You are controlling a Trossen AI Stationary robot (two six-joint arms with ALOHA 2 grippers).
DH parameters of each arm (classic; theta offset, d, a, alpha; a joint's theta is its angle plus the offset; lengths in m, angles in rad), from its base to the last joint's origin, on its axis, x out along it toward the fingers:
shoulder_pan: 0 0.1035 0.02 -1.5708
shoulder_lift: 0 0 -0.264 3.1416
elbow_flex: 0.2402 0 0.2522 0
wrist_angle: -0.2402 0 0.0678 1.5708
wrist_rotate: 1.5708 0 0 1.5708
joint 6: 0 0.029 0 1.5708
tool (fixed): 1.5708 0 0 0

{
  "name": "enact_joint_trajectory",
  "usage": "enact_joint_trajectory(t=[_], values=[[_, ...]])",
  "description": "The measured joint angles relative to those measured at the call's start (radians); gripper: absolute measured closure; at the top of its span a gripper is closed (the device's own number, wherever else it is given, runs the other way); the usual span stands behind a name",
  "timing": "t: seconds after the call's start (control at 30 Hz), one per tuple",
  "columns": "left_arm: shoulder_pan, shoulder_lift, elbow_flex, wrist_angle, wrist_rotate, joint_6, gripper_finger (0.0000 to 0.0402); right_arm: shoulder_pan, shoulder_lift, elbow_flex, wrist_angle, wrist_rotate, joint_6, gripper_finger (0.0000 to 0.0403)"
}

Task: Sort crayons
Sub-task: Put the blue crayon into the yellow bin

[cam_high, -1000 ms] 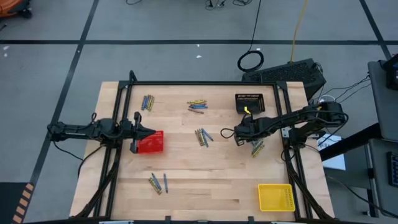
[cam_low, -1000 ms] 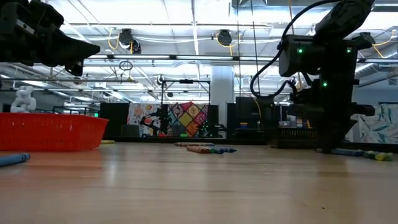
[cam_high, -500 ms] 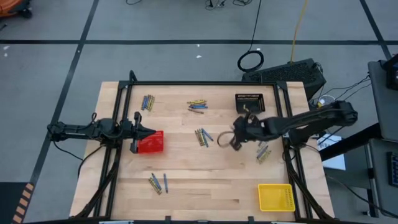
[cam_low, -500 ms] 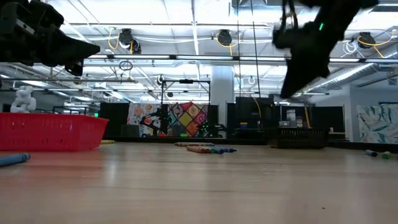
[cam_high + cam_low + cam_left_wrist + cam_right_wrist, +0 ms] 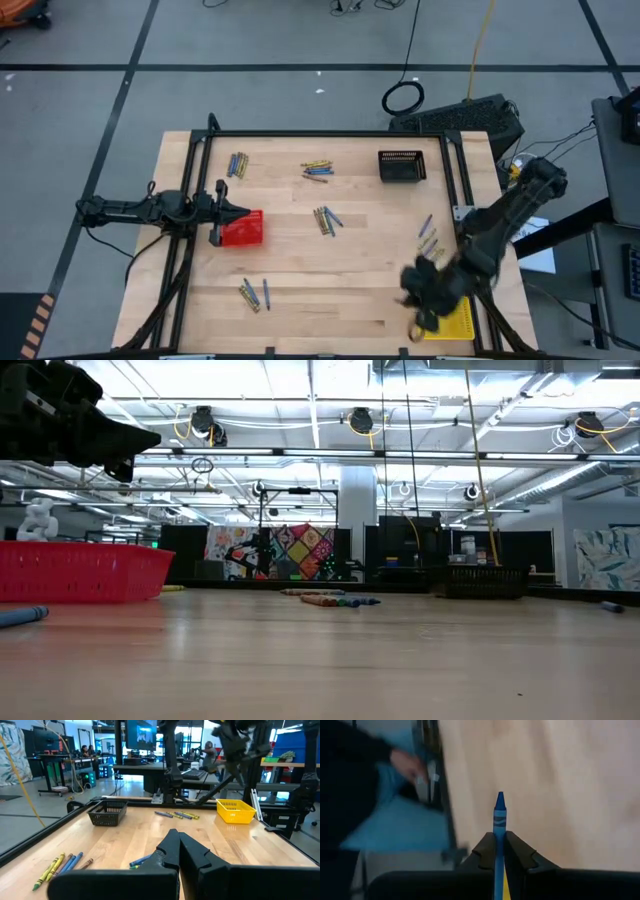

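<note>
Crayons lie flat on the table in small groups: far left (image 5: 237, 163), far middle (image 5: 317, 170), centre (image 5: 326, 219), near left (image 5: 254, 293) and right (image 5: 428, 238). My right gripper (image 5: 416, 322) hovers at the near right, beside the yellow basket (image 5: 458, 322), and is shut on a blue crayon (image 5: 499, 817). My left gripper (image 5: 222, 212) waits shut at the table's left edge, by the red basket (image 5: 243, 230). Its shut fingers (image 5: 178, 845) hold nothing. My right gripper pinches the blue crayon between its two fingers, on the wrapped body (image 5: 499, 837). The crayon lies along the fingers, and its pointed tip (image 5: 499, 799) sticks out past the fingertips. It is lifted clear of the table. A yellow sliver shows behind it, low between the fingers; I cannot tell what it is.
A black basket (image 5: 401, 165) stands at the far right. The red basket (image 5: 80, 572) fills the left of the low view, with a blue crayon (image 5: 20, 616) in front of it. A black frame rail (image 5: 330, 133) runs around the table. Bare wood lies between the groups.
My right gripper has risen from the crayons right of centre and swung toward the table's near right corner, beside the yellow basket, rolling as it went. It has left the low view. The right-hand crayons now lie a little more spread.
</note>
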Motion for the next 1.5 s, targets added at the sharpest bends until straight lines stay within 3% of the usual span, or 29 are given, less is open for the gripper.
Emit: enact_joint_trajectory(t=[0.13,0.33,0.57,0.83,1.03,1.27,1.5], values=[[0.000,0.000,0.000,0.000,0.000,0.000,0.0402,0.088,0.072,0.000,-0.059,-0.096,0.029,0.0402],[0.000,0.000,0.000,0.000,0.000,0.000,0.0402,0.128,0.173,0.000,-0.189,-0.280,0.022,0.0393],[0.000,0.000,0.000,0.000,0.000,0.000,0.0402,0.140,0.224,0.000,-0.254,-0.306,0.015,0.0360],[0.000,0.000,0.000,0.000,0.000,0.000,0.0402,0.121,0.199,-0.001,-0.305,-0.341,0.036,0.0289],[0.000,0.000,0.000,0.000,0.000,0.000,0.0402,0.003,0.133,-0.001,-0.398,-0.257,0.268,0.0267],[0.000,0.000,0.000,0.000,0.000,0.000,0.0402,-0.202,0.033,-0.019,-0.478,-0.005,0.236,0.0266],[0.000,0.000,0.000,0.000,0.000,0.000,0.0402,-0.441,-0.065,-0.201,-0.409,0.013,0.243,0.0265]])
